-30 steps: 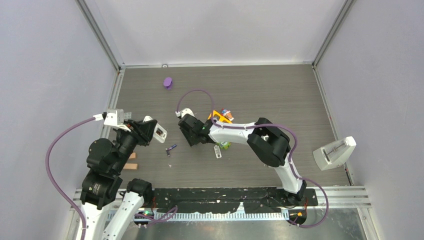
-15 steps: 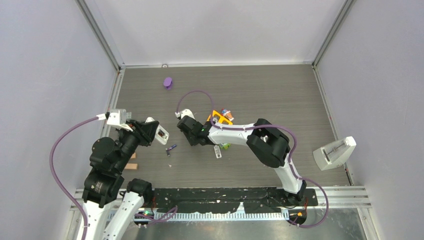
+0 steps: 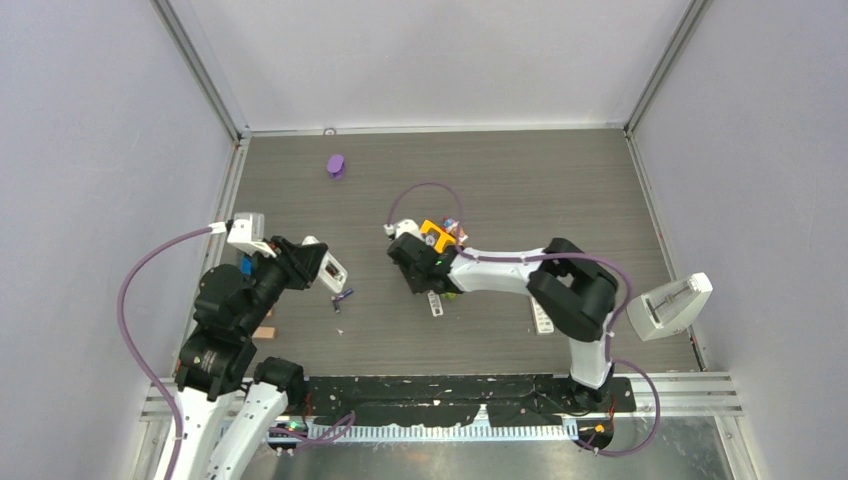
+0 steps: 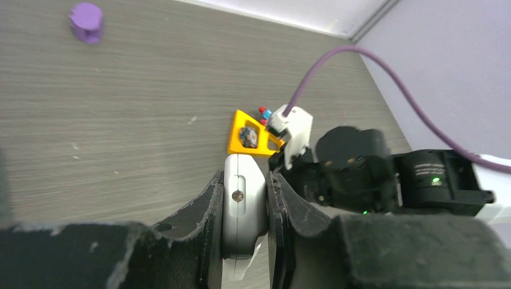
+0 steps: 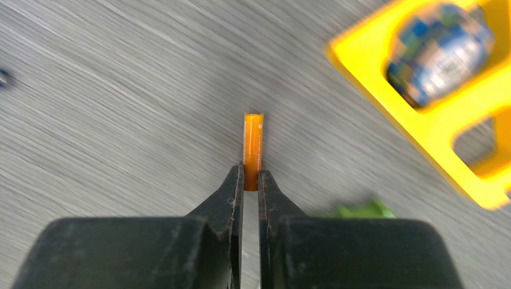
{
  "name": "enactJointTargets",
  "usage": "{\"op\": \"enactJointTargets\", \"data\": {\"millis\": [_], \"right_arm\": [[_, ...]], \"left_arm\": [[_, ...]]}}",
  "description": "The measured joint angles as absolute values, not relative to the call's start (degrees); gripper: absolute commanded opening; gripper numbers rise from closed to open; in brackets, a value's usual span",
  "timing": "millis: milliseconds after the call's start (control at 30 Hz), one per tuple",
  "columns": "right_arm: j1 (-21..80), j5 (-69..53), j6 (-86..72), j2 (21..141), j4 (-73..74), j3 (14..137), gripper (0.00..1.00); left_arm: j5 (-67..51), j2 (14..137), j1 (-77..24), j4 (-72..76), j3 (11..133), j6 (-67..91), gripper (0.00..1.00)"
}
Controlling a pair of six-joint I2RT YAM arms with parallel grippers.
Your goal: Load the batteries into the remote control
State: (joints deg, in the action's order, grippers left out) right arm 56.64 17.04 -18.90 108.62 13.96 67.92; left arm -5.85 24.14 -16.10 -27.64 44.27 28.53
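My left gripper is shut on a white-grey remote control and holds it above the table; in the left wrist view the remote sits upright between the jaws of that gripper. My right gripper is shut on the end of an orange battery, which sticks out past the tips of the gripper above the wood-grain table. A purple battery lies on the table between the two grippers. The dark battery lies beside it.
A yellow triangle toy with a blue ball in it lies just behind the right gripper, and a green block lies beside it. Small white strips, a purple lump, a wooden block and a white device at the right edge.
My right gripper has moved right, away from the left arm, holding the orange battery. My left gripper has shifted slightly right and forward with the remote.
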Motion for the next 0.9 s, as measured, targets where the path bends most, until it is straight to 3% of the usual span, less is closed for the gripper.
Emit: {"op": "enactJointTargets", "data": {"millis": [233,500,700,900], "right_arm": [[53.43,14.37,-17.89,86.39,14.68,56.45,0.05],[53.91,9.34,-17.32,65.06,16.23,55.09,0.05],[56.34,3.6,-12.53,64.23,24.43,61.12,0.05],[63.51,3.16,-8.64,69.28,30.65,70.19,0.05]], "left_arm": [[-15.0,31.73,-16.1,-17.93,37.6,36.42,0.0],[-26.81,41.6,-16.1,4.32,28.93,53.8,0.0],[-32.67,46.78,-16.1,21.39,23.97,65.98,0.0],[-36.34,47.11,-16.1,28.38,23.86,70.67,0.0]]}}
